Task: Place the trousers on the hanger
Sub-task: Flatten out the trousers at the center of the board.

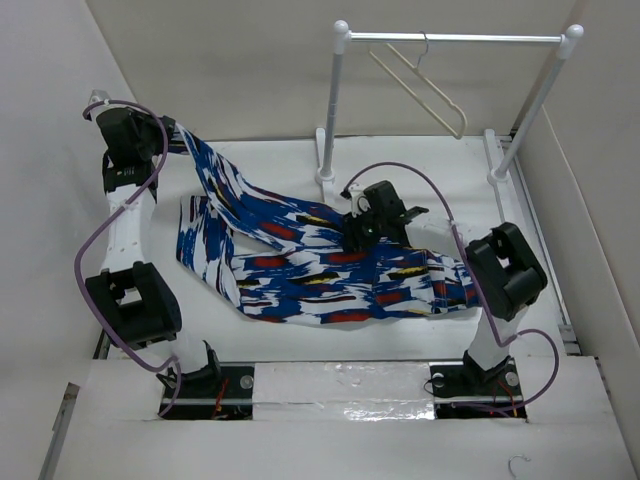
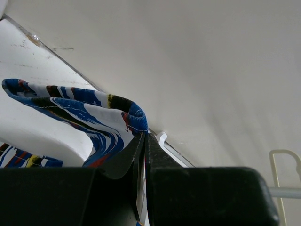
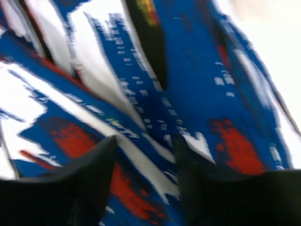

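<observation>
The left gripper [image 2: 143,141], clamped shut on an edge of the trousers [image 1: 300,260], holds it raised near the far-left corner of the table [image 1: 280,155]. The right gripper [image 3: 146,155], jaws part-open, presses onto the cloth mid-table.

Left end effector [image 2: 143,137] closed, right [image 3: 146,143] ajar

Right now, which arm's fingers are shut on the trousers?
The left arm's fingers: shut, pinching a raised edge of the trousers. The right fingers stand apart over the fabric.

I see left arm [image 1: 128,235], right arm [image 1: 505,268], white links, black joint housings, purple cable [image 1: 80,262] looped above each base.
</observation>
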`<state>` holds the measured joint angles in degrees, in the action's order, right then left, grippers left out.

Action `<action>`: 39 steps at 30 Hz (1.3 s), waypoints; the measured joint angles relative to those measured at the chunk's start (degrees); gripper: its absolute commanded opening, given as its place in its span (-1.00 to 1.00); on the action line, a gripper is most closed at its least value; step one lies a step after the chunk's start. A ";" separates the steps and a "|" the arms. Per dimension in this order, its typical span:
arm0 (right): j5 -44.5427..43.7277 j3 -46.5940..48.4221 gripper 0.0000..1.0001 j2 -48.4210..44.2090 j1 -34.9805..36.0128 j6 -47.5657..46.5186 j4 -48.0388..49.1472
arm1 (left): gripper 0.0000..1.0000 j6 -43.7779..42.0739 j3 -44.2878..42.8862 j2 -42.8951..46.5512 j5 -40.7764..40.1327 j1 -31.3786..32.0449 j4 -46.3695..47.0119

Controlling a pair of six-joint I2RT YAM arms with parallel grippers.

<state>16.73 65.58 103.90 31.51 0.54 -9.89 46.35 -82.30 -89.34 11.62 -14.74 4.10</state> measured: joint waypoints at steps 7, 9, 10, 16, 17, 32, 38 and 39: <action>0.66 -4.90 -1.00 -7.13 2.71 -0.26 -0.02 | -1.00 0.00 0.00 0.00 -0.09 0.00 0.02; 0.04 -7.63 -1.00 -11.34 3.98 -0.33 -0.07 | -1.00 0.00 0.00 0.00 -0.11 0.00 0.04; -0.20 -9.09 -1.00 -13.64 4.83 -0.07 -0.24 | -1.00 0.00 0.00 0.00 -0.13 0.00 0.04; -2.93 -18.56 -1.00 -24.52 11.34 4.46 0.61 | -1.00 0.00 0.00 -0.33 -0.35 0.00 0.15; -3.56 -20.79 -1.00 -25.81 12.59 5.73 0.87 | -1.00 -0.02 0.00 -0.50 -0.44 0.00 0.26; -9.03 -28.26 -1.00 -36.89 16.37 17.03 -4.92 | -1.00 0.07 1.16 -1.36 -1.62 -1.33 1.77; -10.45 -20.31 -1.00 -49.81 15.80 18.32 -11.63 | -1.00 0.15 1.46 -1.16 -2.03 -1.46 2.16; -10.69 -19.78 -1.00 -51.54 16.94 18.75 -12.61 | -1.00 0.26 1.40 -1.14 -2.05 -1.46 2.16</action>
<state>6.04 45.80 52.36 48.45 19.29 -22.50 46.61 -80.90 -90.48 9.56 -16.21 6.26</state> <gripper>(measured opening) 0.011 0.006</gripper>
